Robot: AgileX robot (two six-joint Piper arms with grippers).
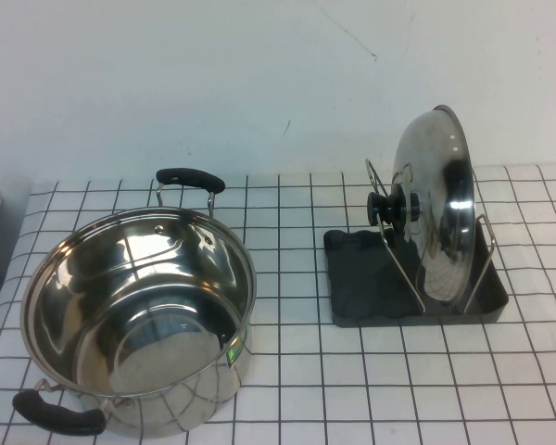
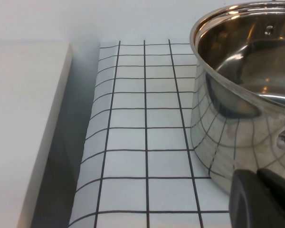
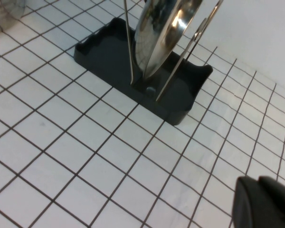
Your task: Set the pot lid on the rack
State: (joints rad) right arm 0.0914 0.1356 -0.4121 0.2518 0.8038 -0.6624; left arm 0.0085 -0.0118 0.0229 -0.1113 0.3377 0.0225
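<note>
The shiny steel pot lid (image 1: 435, 209) stands on edge in the dark grey rack (image 1: 371, 287), held between its silver wire loops, with the black knob (image 1: 394, 206) facing left. The right wrist view shows the lid's lower part (image 3: 164, 33) resting in the rack's tray (image 3: 109, 57). My right gripper (image 3: 261, 202) is shut and empty over bare tiles, well clear of the rack. My left gripper (image 2: 259, 199) is shut and empty, close to the pot's outer wall. Neither arm shows in the high view.
A large steel pot (image 1: 139, 315) with two black handles stands empty at the front left; it also shows in the left wrist view (image 2: 237, 123). A white slab (image 2: 23, 118) lies past the left edge of the checked mat (image 1: 287, 389). A white wall is behind.
</note>
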